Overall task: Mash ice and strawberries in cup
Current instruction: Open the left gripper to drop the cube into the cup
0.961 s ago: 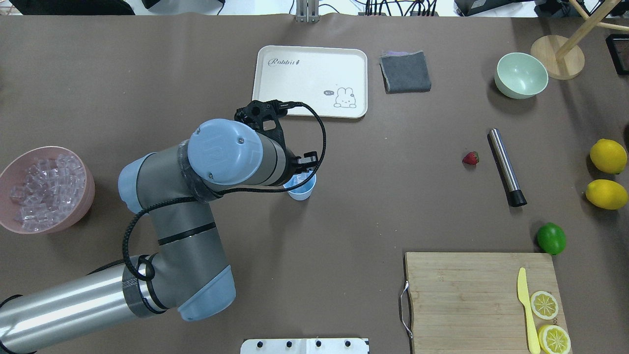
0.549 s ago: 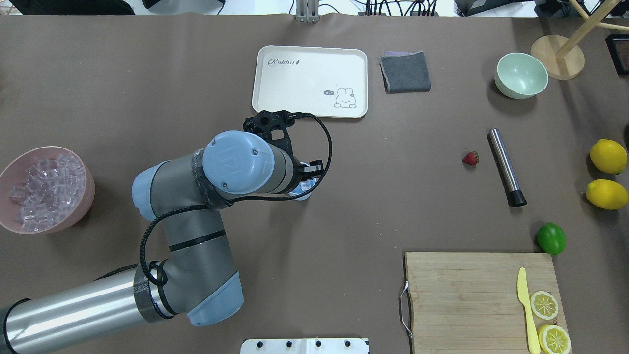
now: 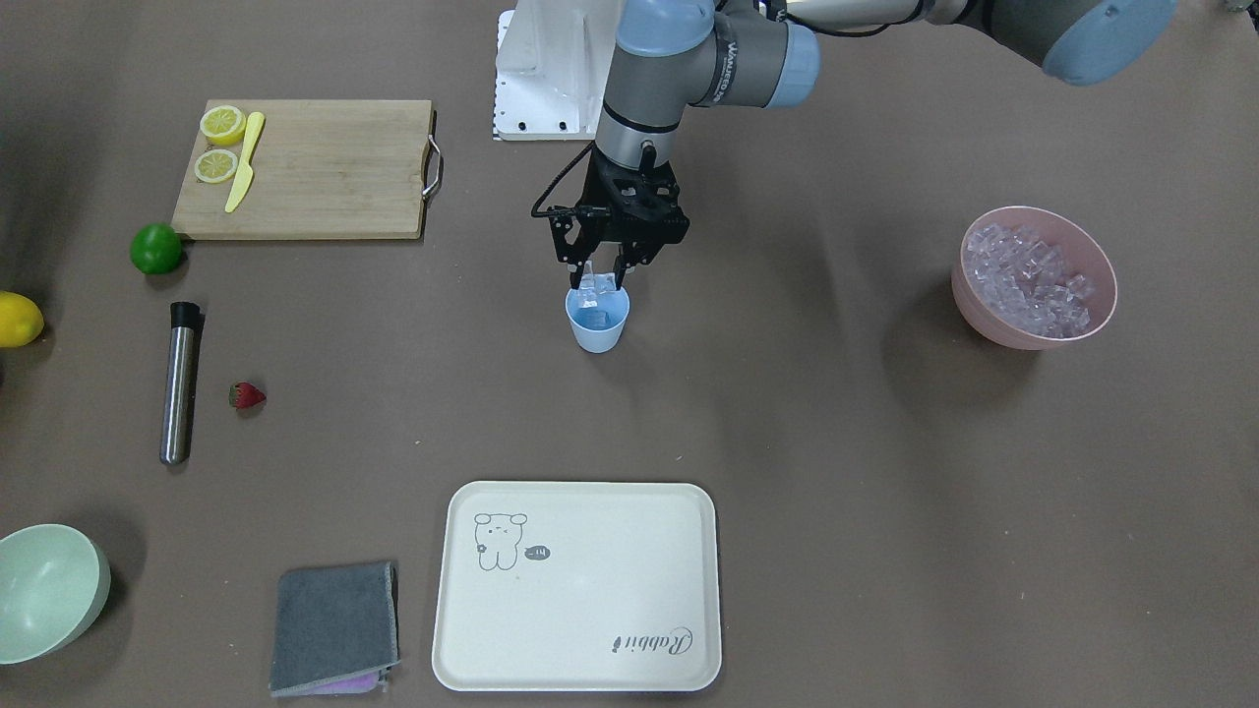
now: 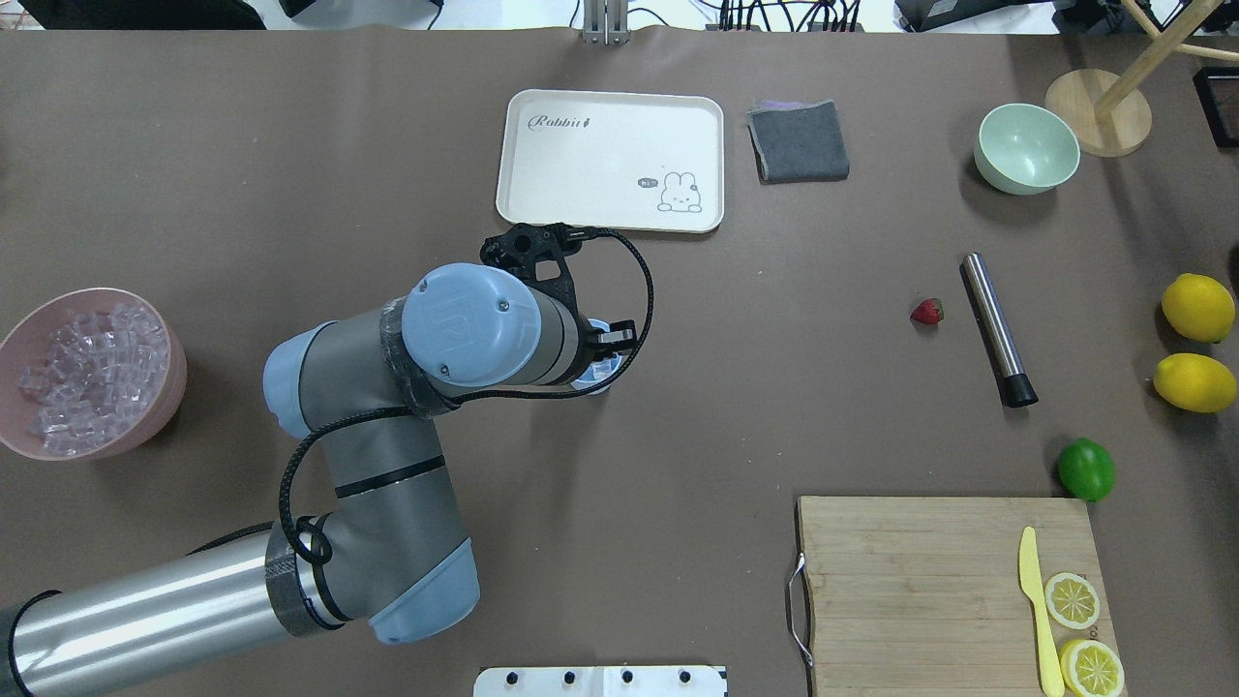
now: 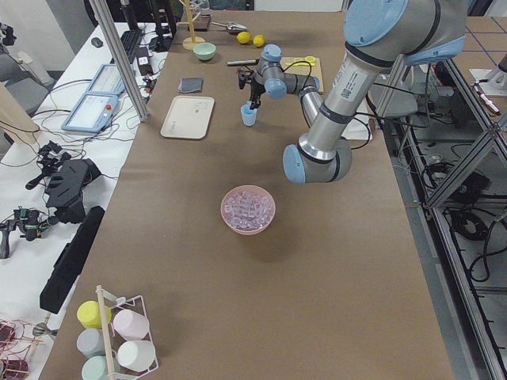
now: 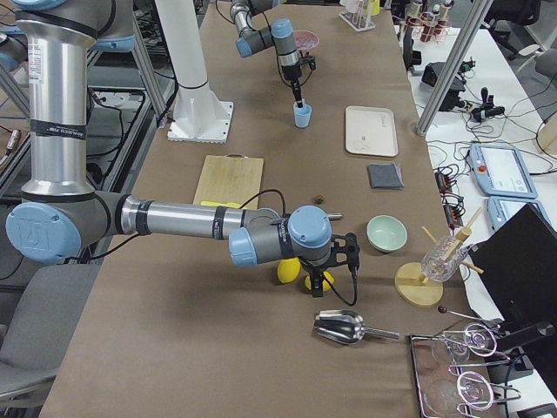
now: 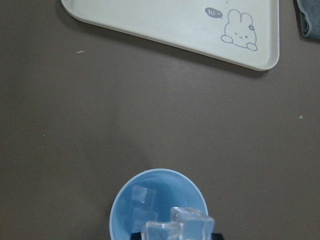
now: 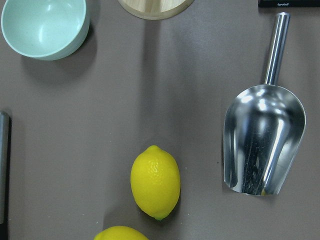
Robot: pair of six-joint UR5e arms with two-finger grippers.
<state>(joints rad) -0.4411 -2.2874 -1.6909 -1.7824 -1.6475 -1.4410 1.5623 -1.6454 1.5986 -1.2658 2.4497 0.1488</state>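
Left gripper (image 3: 603, 277) is closed on a small cluster of ice (image 7: 180, 227) — clear, glassy, square-edged cubes pinched between the black fingers. The cluster is held right at the mouth of the cup (image 3: 596, 332).

Cup: light blue plastic, tapered, smooth-walled, no handle. It is stood upright near table centre, with the cream rectangular tray (image 4: 610, 145) on its far side in the overhead view. At least two loose cubes (image 7: 140, 196) are seen lying in the bottom of the cup.

Strawberry (image 4: 927, 311) — small, red, green cap — is laid on the brown table cover well to the right of the cup in the overhead view. It is just left of a brushed-steel cylinder (image 4: 995, 327) with a black end.

Pink bowl (image 4: 172, 334), round and matte, is set at the left edge of the overhead view and is heaped with the same clear cubes.

Right gripper (image 6: 316, 286) is seen only from the side camera, well above the table beside a smooth yellow lemon (image 8: 155, 182). It is open. A polished metal scoop (image 8: 262, 140) is laid near it.
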